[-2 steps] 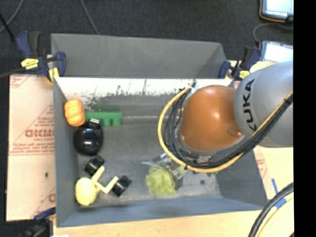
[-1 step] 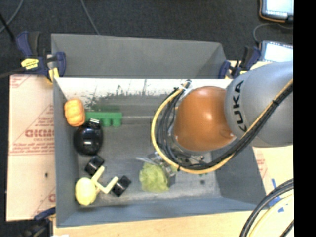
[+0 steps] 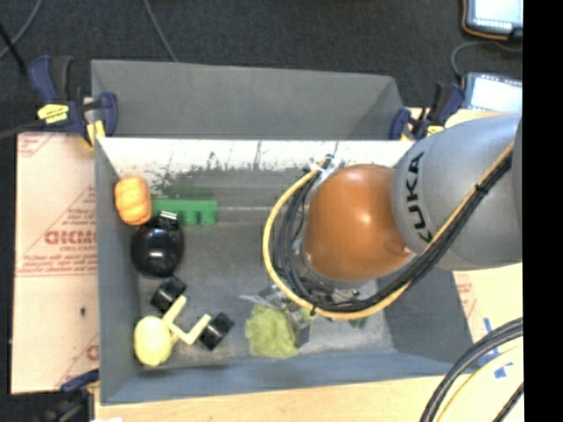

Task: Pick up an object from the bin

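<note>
– Gripper (image 3: 288, 313) hangs low near the front of the bin (image 3: 246, 104), tucked under the orange cover (image 3: 352, 222). Apart or together, I cannot tell.
– What's nearest?
– Green fuzzy lump (image 3: 271, 332), just beside it by the front wall.
– Then I'd centre over the lump, come straight down, and stay off the wall before closing.

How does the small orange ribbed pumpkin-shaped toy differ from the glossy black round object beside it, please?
The orange pumpkin-shaped toy is ribbed and matte; the black round object is smooth and shiny. The toy looks smaller than the black object. Both are rounded and lie near the left wall of the bin.
</note>
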Tool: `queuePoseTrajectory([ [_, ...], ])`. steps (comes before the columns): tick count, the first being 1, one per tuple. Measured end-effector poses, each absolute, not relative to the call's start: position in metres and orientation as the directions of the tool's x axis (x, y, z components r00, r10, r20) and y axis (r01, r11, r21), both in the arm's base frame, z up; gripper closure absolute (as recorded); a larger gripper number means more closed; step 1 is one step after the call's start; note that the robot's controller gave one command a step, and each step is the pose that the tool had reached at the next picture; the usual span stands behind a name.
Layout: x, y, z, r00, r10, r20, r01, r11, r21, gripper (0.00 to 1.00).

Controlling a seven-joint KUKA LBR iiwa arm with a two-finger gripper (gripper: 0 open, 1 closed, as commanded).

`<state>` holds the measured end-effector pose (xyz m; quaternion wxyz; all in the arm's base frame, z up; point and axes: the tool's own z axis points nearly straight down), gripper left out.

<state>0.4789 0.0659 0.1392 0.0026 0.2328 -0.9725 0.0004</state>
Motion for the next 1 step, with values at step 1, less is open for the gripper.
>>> queuePoseTrajectory([
  [1,0.4963,0.0675,0.2036,-0.878,-0.479,-0.019,-0.479,0.878,-0.009,1.0],
])
